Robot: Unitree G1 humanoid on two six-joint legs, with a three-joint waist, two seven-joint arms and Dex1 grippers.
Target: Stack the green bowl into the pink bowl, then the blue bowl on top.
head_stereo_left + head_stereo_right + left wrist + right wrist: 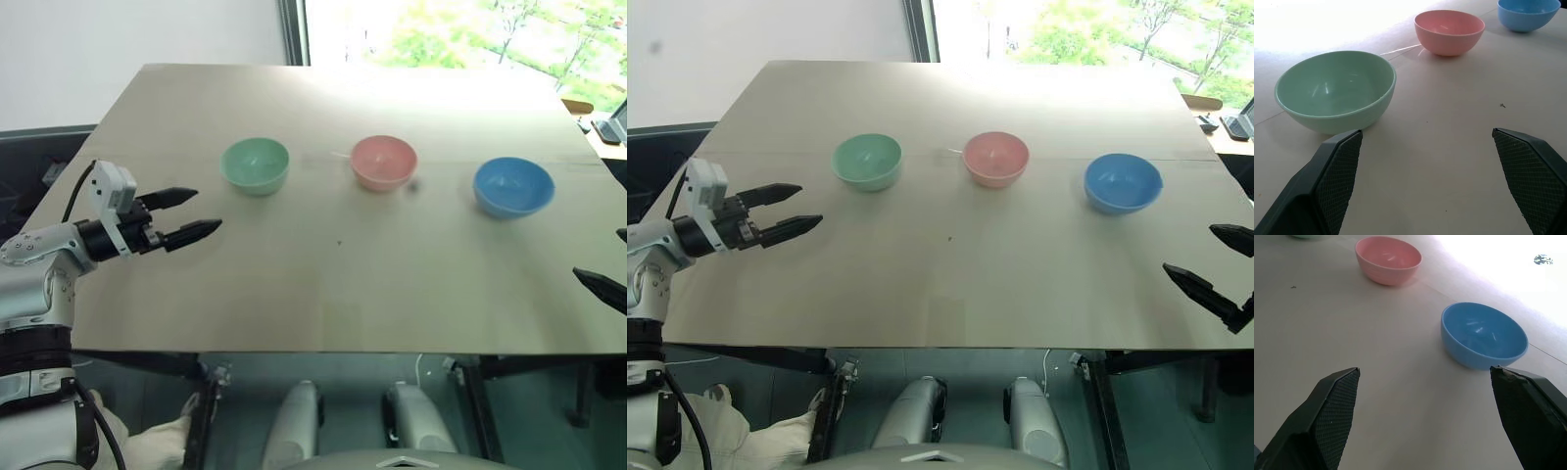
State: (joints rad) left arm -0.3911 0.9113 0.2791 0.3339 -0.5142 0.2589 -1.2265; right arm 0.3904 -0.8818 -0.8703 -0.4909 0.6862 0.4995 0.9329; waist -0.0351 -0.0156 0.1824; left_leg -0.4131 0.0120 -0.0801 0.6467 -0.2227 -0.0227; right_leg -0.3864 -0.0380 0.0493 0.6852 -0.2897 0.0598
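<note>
Nearest, both grippers hover empty, left gripper (203, 212) and right gripper (1215, 262) with jaws spread wide; beyond, on the desk (323, 284), small round mint-green plastic bowl (255, 164), salmon-pink plastic bowl (384, 163), sky-blue plastic bowl (513, 186) stand apart; pinch green's near rim squarely

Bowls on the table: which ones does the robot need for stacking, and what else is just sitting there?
Needed for the job:
- green bowl
- pink bowl
- blue bowl
- left gripper, open
- right gripper, open

Just there:
- table, which holds the bowls
- window behind it
</note>
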